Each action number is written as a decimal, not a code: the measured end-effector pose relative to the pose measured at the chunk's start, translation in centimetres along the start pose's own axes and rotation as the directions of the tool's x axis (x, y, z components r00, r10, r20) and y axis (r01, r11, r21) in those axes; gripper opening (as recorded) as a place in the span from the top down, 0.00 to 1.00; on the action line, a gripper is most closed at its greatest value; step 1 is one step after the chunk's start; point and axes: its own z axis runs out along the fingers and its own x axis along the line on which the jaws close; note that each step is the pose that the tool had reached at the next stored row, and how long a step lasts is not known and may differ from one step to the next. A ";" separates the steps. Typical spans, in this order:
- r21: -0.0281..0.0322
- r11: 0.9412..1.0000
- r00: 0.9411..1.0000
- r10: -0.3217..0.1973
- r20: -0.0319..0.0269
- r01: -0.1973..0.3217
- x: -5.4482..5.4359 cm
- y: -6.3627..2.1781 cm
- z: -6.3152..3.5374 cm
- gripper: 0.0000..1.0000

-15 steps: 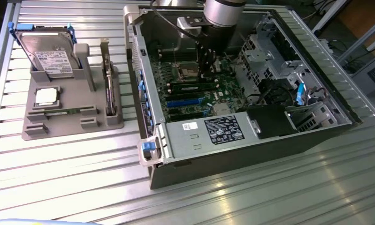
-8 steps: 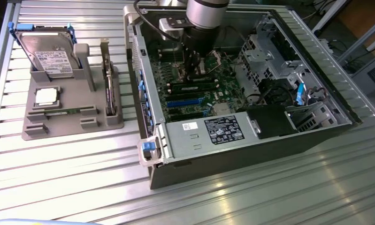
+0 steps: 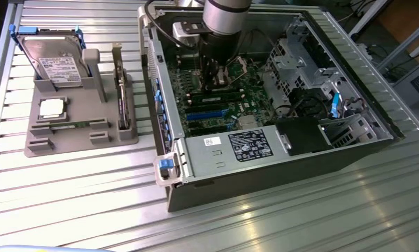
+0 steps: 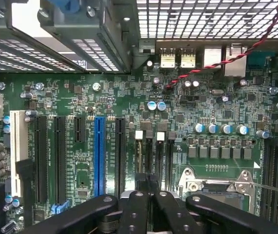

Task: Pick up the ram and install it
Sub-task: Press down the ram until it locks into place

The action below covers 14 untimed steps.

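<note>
Exterior view: arm reaches down into the open computer case on the surface; hand low over the motherboard. Ram stands on its edge in the grey holder, near its front edge. Wrist view: hand fully closed, nothing visibly held, tips just above the memory slots.

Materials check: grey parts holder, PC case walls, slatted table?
Parts holder: looks like matte grey plastic, possibly printed; dull, no glare.
PC case: bare sheet metal, silvery sheen, perforated panels.
Table: likely aluminium slats, brushed, with bright reflections.
</note>
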 end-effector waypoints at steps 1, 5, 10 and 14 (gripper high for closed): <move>0.000 1.000 1.000 0.000 0.000 0.000 0.0 0.00 0.00 0.90; 0.000 1.000 1.000 0.000 0.000 0.000 0.1 0.00 -1.58 0.90; 0.001 1.000 1.000 0.000 0.011 0.000 0.1 1.33 -1.48 0.90; 0.001 1.000 1.000 0.000 0.013 0.000 0.2 1.59 -0.87 0.90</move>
